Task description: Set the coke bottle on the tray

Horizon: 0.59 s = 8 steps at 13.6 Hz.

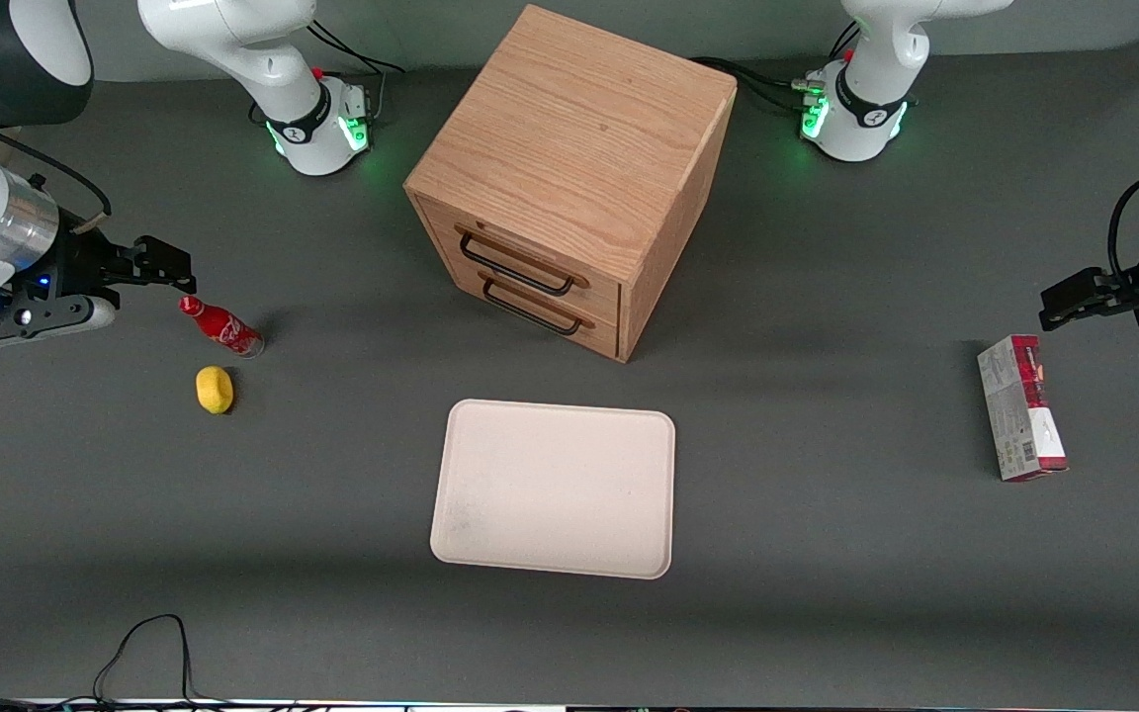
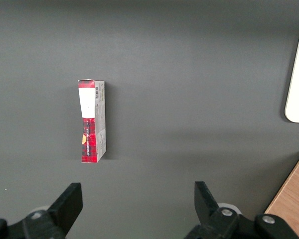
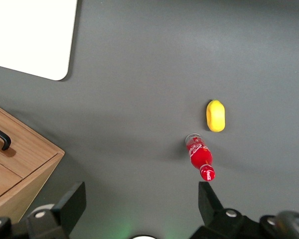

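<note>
From the front, the coke bottle (image 1: 220,327) stands on the tabletop (image 1: 827,554) beside the yellow lump (image 1: 215,389), well apart from the tray (image 1: 556,488). The hand (image 1: 162,265) hovers well above its cap.

In the right wrist view, the hand's (image 3: 139,199) fingers (image 3: 72,201) are spread wide and empty. The bottle (image 3: 200,157) looks light, stiff and likely to tip, so gripping across its body seems best.

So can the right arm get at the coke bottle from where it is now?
Probably yes. The open gripper hangs high above and beside the coke bottle, which stands on the table. Only the yellow lump lies close by, apart from it.

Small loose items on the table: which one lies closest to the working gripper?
The small red coke bottle stands closest to the open gripper, well below it; the yellow lump sits nearer the front camera, and the red-and-white carton lies toward the parked arm's end.
</note>
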Motion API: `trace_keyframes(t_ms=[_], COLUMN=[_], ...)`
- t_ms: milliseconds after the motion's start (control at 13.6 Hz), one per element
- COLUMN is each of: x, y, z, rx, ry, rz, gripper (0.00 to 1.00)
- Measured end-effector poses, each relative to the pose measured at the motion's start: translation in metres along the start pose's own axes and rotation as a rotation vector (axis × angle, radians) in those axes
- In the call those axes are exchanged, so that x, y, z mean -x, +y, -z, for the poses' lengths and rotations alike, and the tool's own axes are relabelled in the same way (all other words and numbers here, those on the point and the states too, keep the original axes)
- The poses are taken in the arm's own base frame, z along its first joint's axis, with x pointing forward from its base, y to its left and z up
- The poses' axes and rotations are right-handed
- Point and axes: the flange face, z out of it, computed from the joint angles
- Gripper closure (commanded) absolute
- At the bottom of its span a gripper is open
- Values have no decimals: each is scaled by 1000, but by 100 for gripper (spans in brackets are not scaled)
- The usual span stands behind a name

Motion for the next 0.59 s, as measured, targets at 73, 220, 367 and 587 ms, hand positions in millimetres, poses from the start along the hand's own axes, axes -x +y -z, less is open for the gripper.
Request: trace_keyframes(t_ms=[73,220,367,587], x=[0,3,3,1], y=[2,6,7,7], z=[1,3,8,10], rx=[0,-2,-2,-1], ry=[-1,-10,-10,-11], rz=[-4,-16,-17,-21], gripper=[0,0,0,0])
